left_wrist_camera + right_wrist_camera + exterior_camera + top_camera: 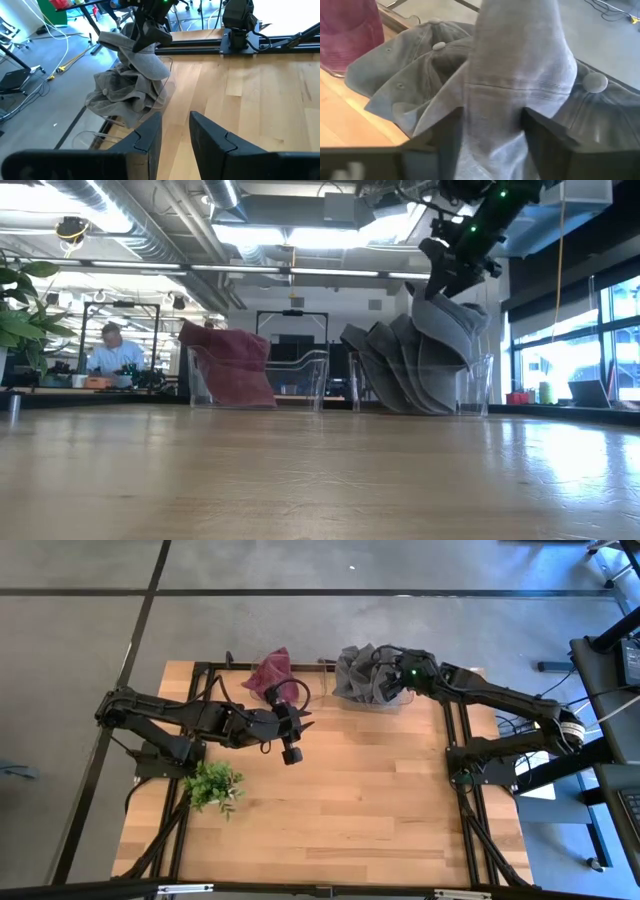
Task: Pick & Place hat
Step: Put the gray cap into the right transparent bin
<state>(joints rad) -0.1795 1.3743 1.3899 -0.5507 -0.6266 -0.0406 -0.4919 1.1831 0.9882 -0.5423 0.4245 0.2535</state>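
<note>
Nearest the front edge of the table [330, 830]: a small green plant [213, 784], well apart from the clear bin [455, 385] of grey hats at the far edge.

Farther in, between plant and bin: left gripper [291, 732] hovering over bare wood, well short of the bin, 2 dark fingers [148, 134] parted by a narrow gap, gripping nothing.

At the far edge, beside the clear bin: a second clear bin [300, 380] with a maroon hat [269, 671] draped in it.

At the clear bin itself: a pile of grey hats [358, 680] heaped inside and spilling above its rim. Directly over that pile: right gripper [392, 683], 2 fingers [547, 137] closing on either side of 1 grey hat [520, 75], not yet pinching its folded cloth; hat still resting on top of the pile.

Beyond the bin, in the room behind: a seated person [112, 350] at a bench.
</note>
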